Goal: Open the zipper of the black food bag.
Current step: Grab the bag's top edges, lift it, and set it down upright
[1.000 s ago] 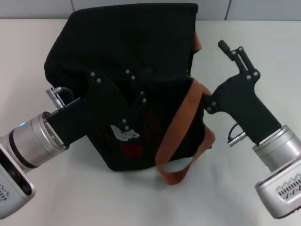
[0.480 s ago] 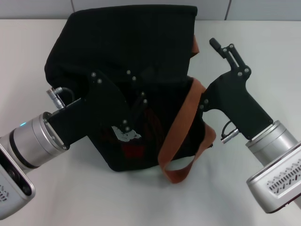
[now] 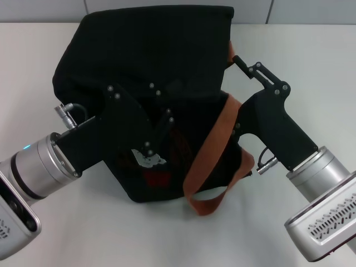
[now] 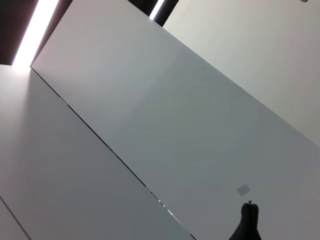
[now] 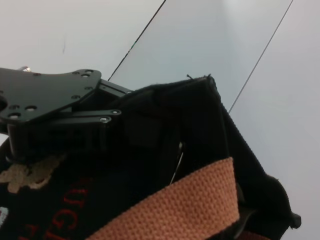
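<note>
Bag count is one: a single black food bag (image 3: 150, 72) sits on the white desk (image 3: 311, 67), slumped, with one orange-brown handle (image 3: 214, 150) hanging down its right side and a pale bear patch (image 3: 149, 159) above red print on the front. Two end effectors are in view. The left end effector (image 3: 161, 125) lies pressed against the front of the bag, its fingers close together against the dark fabric; whether they grip anything cannot be told. The right end effector (image 3: 245, 67) is beside the bag's upper right corner, just above a handle; only one slim finger shows clearly, but the end effector is mostly open and it holds nothing visible. The right wrist view adds what the head view lacks: a thin silver pull tab of the zipper (image 5: 176, 165) hanging on the black fabric, close to the left end effector's fingers (image 5: 107, 120). The left wrist view shows pale wall panels (image 4: 150, 125) and a small dark object at its bottom edge.
</note>
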